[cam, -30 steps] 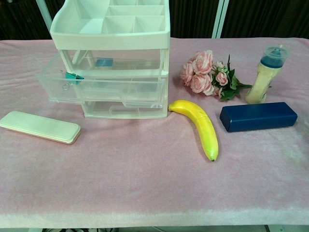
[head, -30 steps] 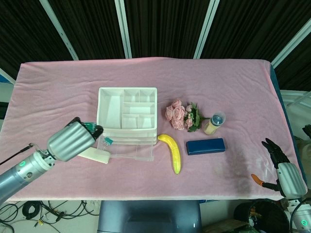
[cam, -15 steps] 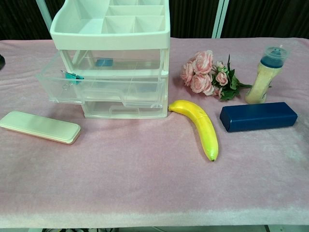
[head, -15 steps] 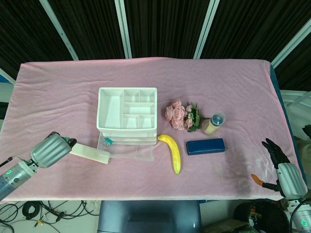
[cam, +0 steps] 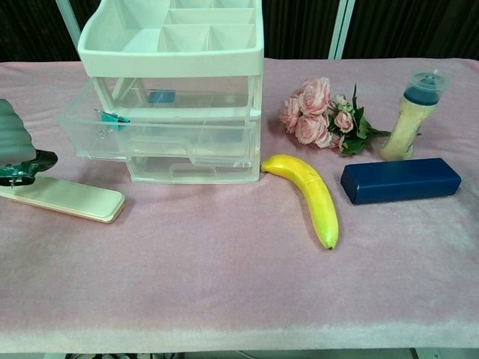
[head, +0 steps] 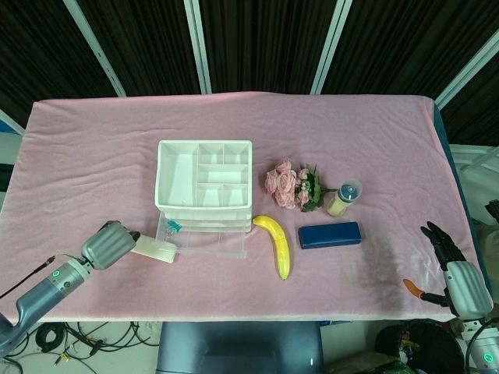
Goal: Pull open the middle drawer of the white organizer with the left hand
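Two hands show, and neither holds anything I can make out: nearest the robot, the left hand (head: pixel 109 243) hangs low at the front left of the bench (head: pixel 93 156), over the near end of a cream pencil case (cam: pixel 63 196), its dark fingers (cam: pixel 28 166) pointing toward the drawers, curled rather than spread, though whether they are closed on anything I cannot tell; the right hand (head: pixel 451 261) sits off the bench's near right corner with its fingers apart and empty. Past the pencil case stands the white organizer (head: pixel 204 185), left of centre, and its middle drawer (cam: pixel 161 134) already juts forward of the frame, most at its left corner, so it sits skewed, with a teal binder clip (cam: pixel 111 117) inside near that corner. I judge the drawer thin clear plastic: light, stiff but flexible, smooth and slippery, easy to cock in its runners, and the whole organizer light enough to slide on the pink cloth if tugged hard. Best hold looks like the front lip near its middle, hooked from below and drawn straight out. Right of it lie a banana (head: pixel 277 245) and a blue box (head: pixel 330 234), and farther back pink flowers (head: pixel 290 185) and a bottle (head: pixel 342 197)
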Controlling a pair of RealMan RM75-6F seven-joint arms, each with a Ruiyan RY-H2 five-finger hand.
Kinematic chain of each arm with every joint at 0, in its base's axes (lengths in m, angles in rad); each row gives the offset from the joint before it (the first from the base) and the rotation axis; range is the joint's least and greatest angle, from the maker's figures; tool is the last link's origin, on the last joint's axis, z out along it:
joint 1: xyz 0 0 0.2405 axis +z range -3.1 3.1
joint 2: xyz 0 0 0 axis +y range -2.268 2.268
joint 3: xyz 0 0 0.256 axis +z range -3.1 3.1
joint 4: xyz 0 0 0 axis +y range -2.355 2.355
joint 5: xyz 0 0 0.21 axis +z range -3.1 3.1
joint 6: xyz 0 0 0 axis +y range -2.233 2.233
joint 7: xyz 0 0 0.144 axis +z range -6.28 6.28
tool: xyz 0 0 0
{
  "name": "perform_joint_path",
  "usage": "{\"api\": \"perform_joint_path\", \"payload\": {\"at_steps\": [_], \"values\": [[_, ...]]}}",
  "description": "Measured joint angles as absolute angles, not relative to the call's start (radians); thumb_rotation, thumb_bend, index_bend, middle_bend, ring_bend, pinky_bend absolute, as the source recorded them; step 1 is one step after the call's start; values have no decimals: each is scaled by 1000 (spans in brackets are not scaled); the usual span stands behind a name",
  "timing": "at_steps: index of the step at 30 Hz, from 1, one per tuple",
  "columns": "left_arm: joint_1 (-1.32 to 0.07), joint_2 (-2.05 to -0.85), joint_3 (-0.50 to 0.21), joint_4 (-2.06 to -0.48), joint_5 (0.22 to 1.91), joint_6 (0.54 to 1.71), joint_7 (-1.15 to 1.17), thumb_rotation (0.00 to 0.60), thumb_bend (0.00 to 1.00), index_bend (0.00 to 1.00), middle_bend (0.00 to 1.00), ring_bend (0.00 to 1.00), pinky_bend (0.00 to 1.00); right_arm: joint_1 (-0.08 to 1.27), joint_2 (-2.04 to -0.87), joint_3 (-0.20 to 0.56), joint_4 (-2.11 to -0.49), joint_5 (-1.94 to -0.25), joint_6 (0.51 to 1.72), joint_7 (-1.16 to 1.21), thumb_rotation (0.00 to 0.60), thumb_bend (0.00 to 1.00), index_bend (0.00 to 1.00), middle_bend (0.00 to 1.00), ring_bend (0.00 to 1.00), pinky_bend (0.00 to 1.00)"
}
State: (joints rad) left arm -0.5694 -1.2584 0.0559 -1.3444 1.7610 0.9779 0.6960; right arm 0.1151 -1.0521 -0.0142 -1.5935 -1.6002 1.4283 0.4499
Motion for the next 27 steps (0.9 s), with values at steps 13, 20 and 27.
{"api": "perform_joint_path", "payload": {"at_steps": [13,20,27], "values": [[-567,-1287,39,-1372,1721,999,731,600,135,225,1000,1000,988,115,-1052,-14,-1592,-1600,1429,450,600,133,0,0,12,146],[-538,-1241,33,-1426,1706,1061,730,600,99,160,1000,987,964,114,-1052,-15,-1593,-1603,1431,450,600,132,0,0,12,146],[-471,-1197,31,-1486,1708,1212,684,600,80,28,381,479,419,114,-1052,-16,-1592,-1605,1430,438,600,133,0,0,12,146]]}}
